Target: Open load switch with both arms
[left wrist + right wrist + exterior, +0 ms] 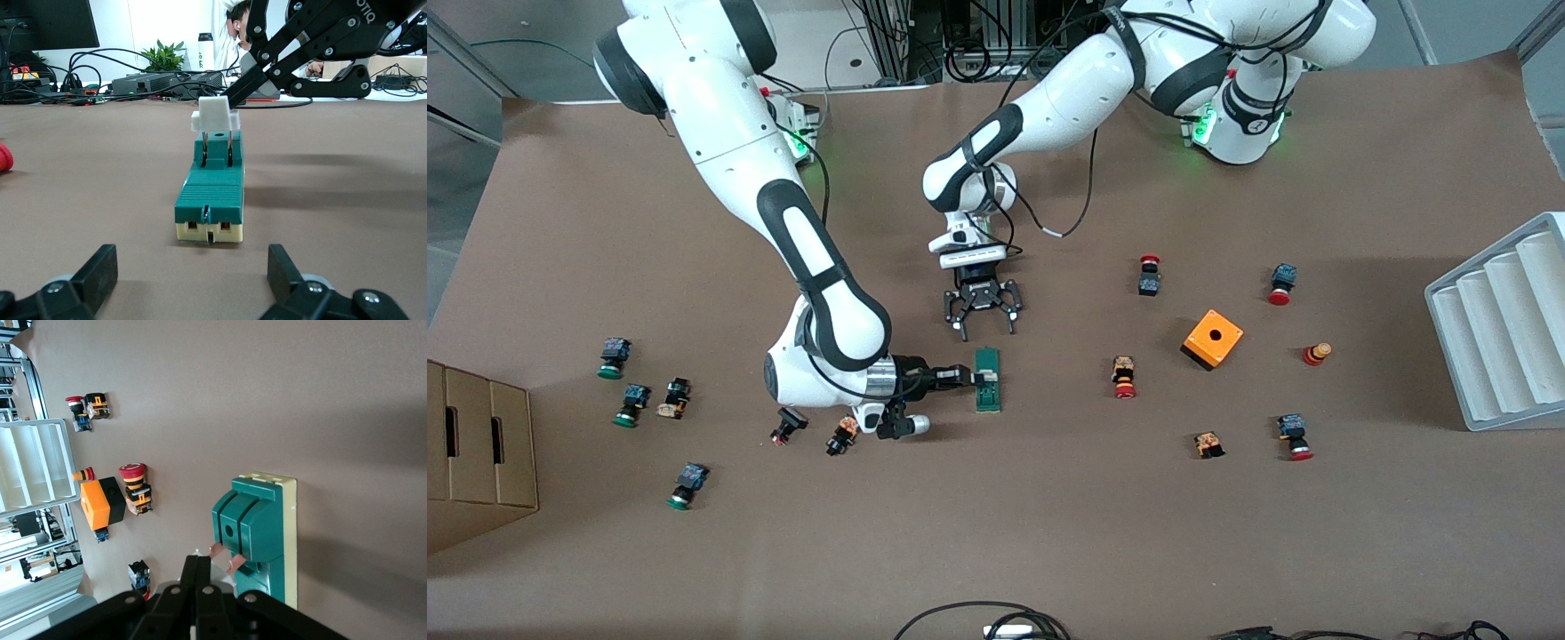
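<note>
The load switch (987,378) is a narrow green block on a cream base, lying mid-table. Its white slider piece (215,115) stands raised off the body on two copper blades. My right gripper (967,375) comes at the switch from the right arm's end of the table. Its fingers (203,570) are shut flat together, tips against the white piece. My left gripper (983,307) is open, low over the table just off the switch's end toward the robots' bases. Its fingertips (100,267) stand apart with nothing between them; the switch (210,200) lies ahead of them.
Two push-buttons (842,436) lie beside my right wrist. An orange box (1213,339) and several red push-buttons sit toward the left arm's end, by a white rack (1503,329). Green push-buttons (633,404) and a cardboard box (476,453) are at the right arm's end.
</note>
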Robot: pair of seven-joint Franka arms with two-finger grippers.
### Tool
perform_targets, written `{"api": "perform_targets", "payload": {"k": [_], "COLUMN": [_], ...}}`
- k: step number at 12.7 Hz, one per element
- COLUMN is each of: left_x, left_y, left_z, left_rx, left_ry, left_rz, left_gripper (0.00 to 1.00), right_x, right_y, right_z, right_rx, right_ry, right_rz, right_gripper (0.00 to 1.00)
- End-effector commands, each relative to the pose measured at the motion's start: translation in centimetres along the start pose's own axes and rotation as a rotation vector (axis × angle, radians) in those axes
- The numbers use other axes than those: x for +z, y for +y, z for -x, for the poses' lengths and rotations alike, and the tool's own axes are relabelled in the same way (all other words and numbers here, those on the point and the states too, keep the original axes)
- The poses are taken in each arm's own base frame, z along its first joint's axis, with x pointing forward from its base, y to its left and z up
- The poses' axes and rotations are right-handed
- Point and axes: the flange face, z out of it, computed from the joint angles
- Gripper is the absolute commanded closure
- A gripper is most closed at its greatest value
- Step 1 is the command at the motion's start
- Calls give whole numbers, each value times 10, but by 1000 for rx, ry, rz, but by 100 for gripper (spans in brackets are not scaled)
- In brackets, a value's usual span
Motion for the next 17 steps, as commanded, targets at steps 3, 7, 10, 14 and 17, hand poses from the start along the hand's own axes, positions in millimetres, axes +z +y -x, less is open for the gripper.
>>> {"api": "perform_targets", "payload": {"k": [3,7,10,14,17], "left_x": [-1,-1,0,0,0], "left_y": [4,3,3,3,3], "left_z": [20,20,20,20,20], "left_rx": [9,9,8,8,8], "left_ry": [-21,-21,-20,-20,-21], "left_rz": [8,6,6,6,7], "left_gripper": [0,0,0,0,0], "right_x": [1,2,5,10,13], "right_y": [-4,-3,-3,-5,-5], "right_z": [17,18,19,22,22], "right_rx": [-9,-16,-25,-30,-30], "right_ry": [-13,-13,-11,-15,-13], "right_rz": [-2,0,6,10,15], "right_gripper": [100,100,100,100,100]}}
